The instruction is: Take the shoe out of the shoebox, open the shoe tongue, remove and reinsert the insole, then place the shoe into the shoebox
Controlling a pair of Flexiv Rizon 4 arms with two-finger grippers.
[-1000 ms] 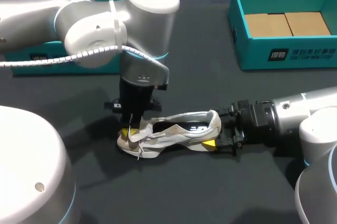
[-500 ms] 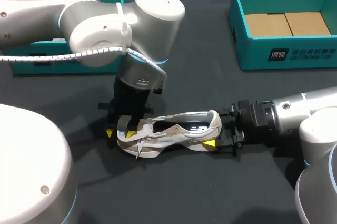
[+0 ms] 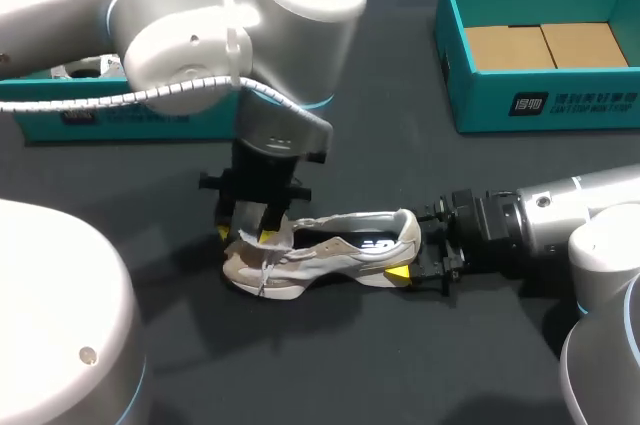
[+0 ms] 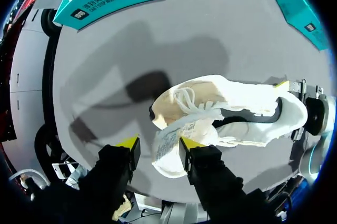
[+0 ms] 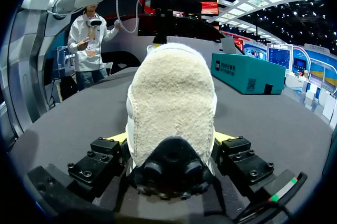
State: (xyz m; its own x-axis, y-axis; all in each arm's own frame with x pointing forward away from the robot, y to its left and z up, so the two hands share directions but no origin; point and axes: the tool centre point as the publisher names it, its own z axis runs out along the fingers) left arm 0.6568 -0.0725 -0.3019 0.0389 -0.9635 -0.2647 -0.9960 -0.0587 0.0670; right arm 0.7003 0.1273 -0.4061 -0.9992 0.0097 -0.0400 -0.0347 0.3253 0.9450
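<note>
A white and beige shoe point(image 3: 330, 250) stands upright on the dark table, toe to the left. My right gripper point(image 3: 420, 257) is shut on its heel; in the right wrist view the fuzzy heel point(image 5: 171, 108) fills the space between the fingers, with the right gripper point(image 5: 169, 139) touching it on both sides. My left gripper point(image 3: 246, 235) hangs over the toe end, open. In the left wrist view the raised tongue point(image 4: 169, 142) stands between the left gripper point(image 4: 159, 144) fingers, close to one finger point(image 4: 192, 144) and apart from the other. The laces point(image 4: 184, 100) lie loose ahead.
A teal shoebox point(image 3: 560, 105) with brown cardboard inside sits at the back right. Another teal box point(image 3: 100, 117) lies at the back left, mostly behind my left arm. Bare table stretches in front of the shoe.
My left gripper went from shut at the shoe's tongue to open, rising a little over the toe end. The shoe and my right gripper stayed put.
</note>
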